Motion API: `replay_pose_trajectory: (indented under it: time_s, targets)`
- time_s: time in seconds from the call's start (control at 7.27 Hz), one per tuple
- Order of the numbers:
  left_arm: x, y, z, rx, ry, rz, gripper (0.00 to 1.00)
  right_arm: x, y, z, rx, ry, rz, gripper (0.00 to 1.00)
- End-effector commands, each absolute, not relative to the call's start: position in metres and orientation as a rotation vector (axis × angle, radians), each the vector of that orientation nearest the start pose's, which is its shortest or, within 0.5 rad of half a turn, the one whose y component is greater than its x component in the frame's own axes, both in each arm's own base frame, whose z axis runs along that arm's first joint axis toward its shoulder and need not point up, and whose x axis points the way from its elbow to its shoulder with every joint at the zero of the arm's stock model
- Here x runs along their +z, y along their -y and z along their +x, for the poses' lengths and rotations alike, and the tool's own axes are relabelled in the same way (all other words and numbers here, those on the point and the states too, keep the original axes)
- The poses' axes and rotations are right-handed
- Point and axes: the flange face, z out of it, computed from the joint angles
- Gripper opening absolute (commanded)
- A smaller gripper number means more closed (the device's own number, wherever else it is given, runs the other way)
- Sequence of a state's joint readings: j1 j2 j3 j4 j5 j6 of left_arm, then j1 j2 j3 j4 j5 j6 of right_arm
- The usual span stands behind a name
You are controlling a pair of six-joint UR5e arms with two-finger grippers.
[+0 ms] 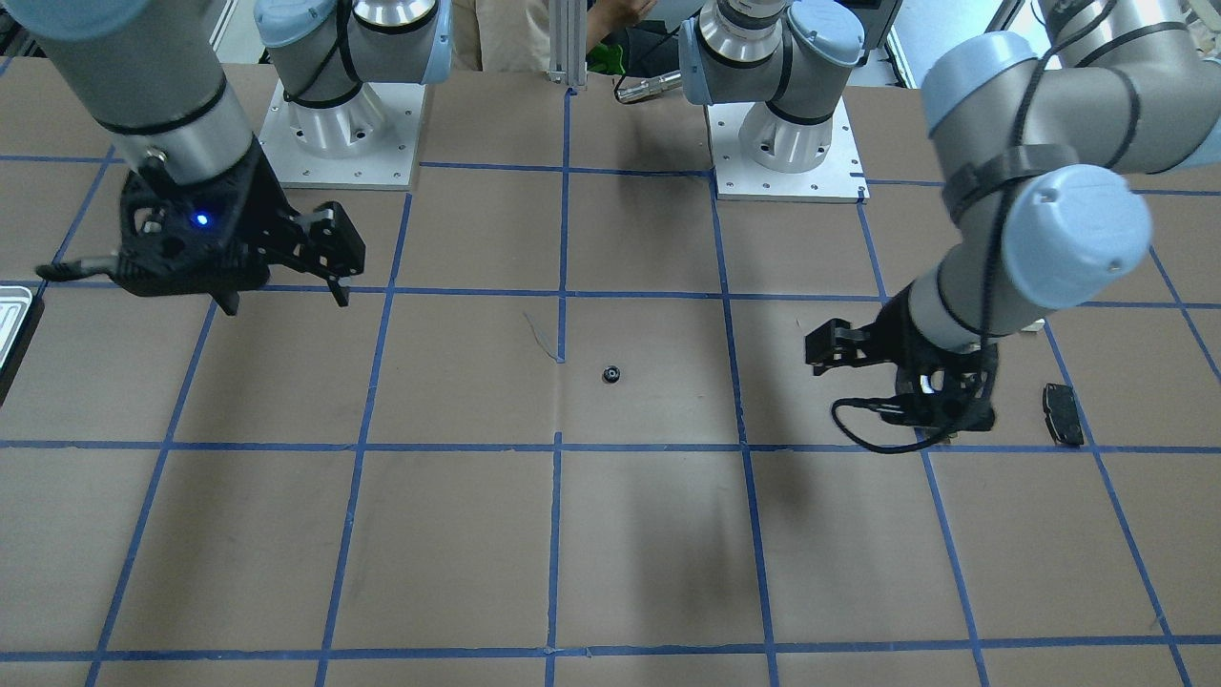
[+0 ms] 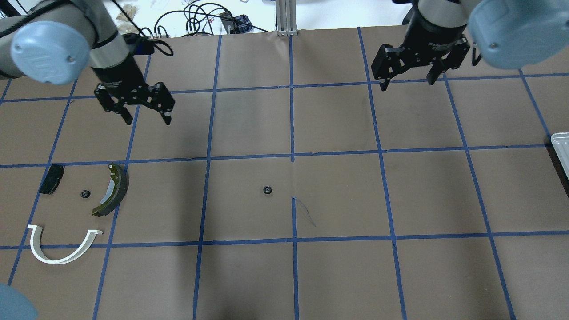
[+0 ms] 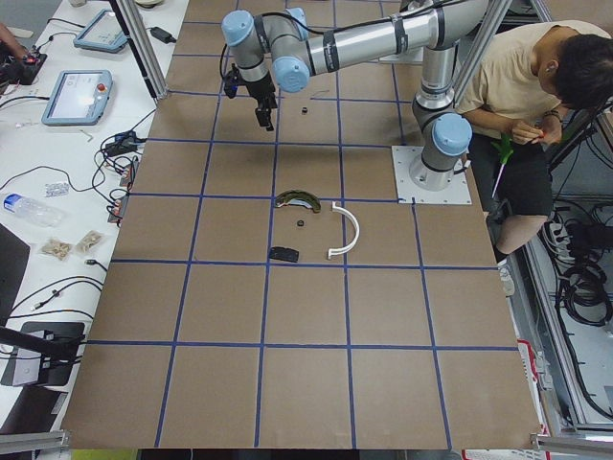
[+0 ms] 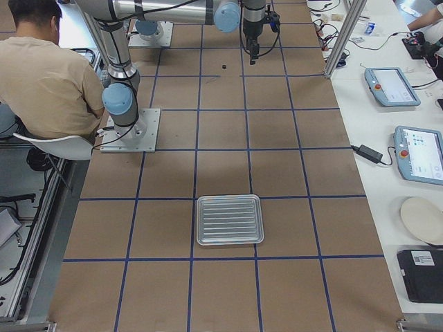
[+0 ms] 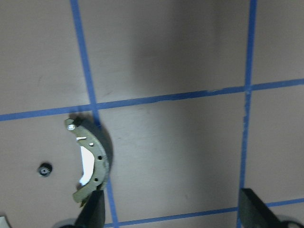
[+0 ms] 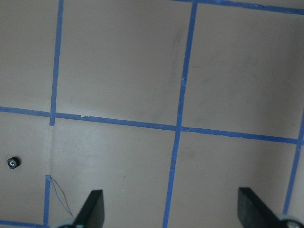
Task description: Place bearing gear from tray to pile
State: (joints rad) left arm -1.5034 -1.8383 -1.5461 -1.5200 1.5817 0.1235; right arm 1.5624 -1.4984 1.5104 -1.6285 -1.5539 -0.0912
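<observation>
A small black bearing gear lies alone on the brown paper near the table's middle; it also shows in the front view and the right wrist view. The silvery tray sits at the right edge and holds nothing in the right side view. The pile at the left holds a white half-ring bracket, an olive brake shoe, a black pad and a second small gear. My left gripper hangs open and empty beyond the pile. My right gripper hangs open and empty, far from the gear.
Blue tape lines grid the paper. The two arm bases stand at the robot's edge of the table. A seated person is beside the bases. Tablets and cables lie on the side bench.
</observation>
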Motion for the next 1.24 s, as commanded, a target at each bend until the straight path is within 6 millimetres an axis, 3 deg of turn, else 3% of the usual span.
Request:
replay_pose_trajectory:
  time_s: [0.0,0.28,0.55,0.83,1.1]
  targets:
    - [0.329,0.562,-0.189,0.222,-3.118,0.048,1.0,0.491,0.518,0.103,-0.019,-3.116,0.013,1.0]
    - [0.281,0.532,-0.236,0.102,-3.126,0.005,1.0,0.488,0.516,0.111,-0.051,-3.131,0.103,1.0]
    - [0.235,0.5,-0.265,0.05,-3.151,-0.044,1.0,0.494,0.507,0.143,-0.062,-3.129,0.067,1.0]
    - [0.212,0.486,-0.286,0.049,-3.154,-0.027,1.0,0.492,0.513,0.138,-0.061,-3.115,0.073,1.0]
    - [0.206,0.478,-0.297,0.065,-3.15,0.002,0.97,0.487,0.512,0.134,-0.052,-3.127,0.084,1.0]
